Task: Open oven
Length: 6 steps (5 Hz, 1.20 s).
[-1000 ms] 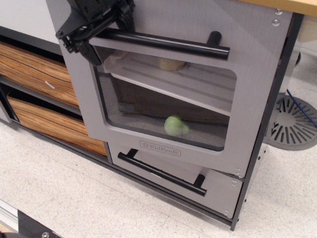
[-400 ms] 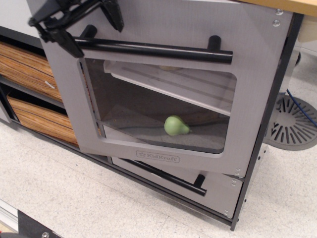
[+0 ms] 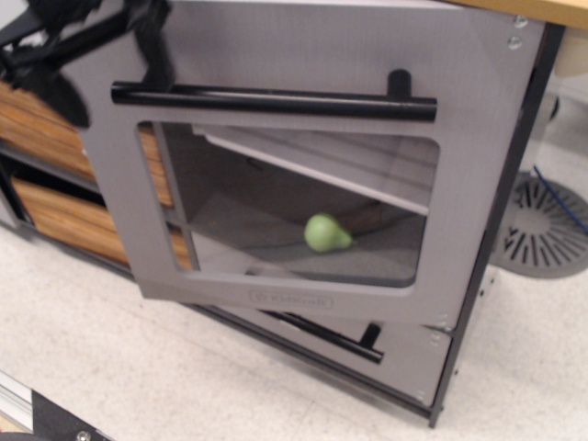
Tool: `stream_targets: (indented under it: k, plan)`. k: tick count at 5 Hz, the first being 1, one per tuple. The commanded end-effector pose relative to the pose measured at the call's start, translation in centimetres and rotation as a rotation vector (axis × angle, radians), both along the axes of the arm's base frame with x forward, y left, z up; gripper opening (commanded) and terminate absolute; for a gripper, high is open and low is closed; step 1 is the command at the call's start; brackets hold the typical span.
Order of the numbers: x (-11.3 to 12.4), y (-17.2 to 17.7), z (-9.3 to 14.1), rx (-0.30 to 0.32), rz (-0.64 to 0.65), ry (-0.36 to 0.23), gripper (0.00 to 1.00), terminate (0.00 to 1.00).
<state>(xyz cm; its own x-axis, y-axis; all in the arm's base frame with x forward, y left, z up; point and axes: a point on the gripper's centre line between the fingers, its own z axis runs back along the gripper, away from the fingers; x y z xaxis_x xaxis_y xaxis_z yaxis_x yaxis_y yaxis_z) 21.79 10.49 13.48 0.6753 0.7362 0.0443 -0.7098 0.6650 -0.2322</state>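
Oven fills centre of view, grey door w/ clear rounded window swung partway out from cabinet, hinged on R side of frame, free L edge out toward camera. Long black bar handle runs across top of door. End effector sits at upper L corner, black, blurred by motion, right at L end of handle; one finger drops just above the bar's L end, a darker lobe hangs lower L, off the door edge. It's open, not clenched on the bar; blur hides the contact. Through window: white shelf slanting across, green pear-shaped toy on oven floor. Below door, shorter grey drawer w/ black bar, partly covered by door's lower edge. Wood-grain drawers behind door at L, part seen thru the window's L side. Pale speckled floor below; grey slotted disc at far R. Vs. 0.4 s ago: door swung further out, L edge moved L & lower in frame, hides more of the lower drawer; brand mark now smeared. End effector shifted L & down w/ the handle end, partly leaving frame. Vs. 1.0 s ago door was only just cracked. Arm enters from top L, only black linkage visible, angled down-R toward handle.
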Motion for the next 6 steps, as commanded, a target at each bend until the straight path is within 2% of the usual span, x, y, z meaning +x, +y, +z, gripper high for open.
stream_targets:
  k: [1,3,5,6]
  plan:
    - [-0.6,5.0,-3.3,0.161,-0.140,-0.022,1.00,0.00]
    - [0.0,11.0,-3.8,0.248,-0.108,-0.005,1.00,0.00]
    - [3.9,15.0,-2.0,0.272,0.097,-0.024,1.00,0.00]
    - [5.3,16.0,-1.1,0.275,0.195,0.002,1.00,0.00]
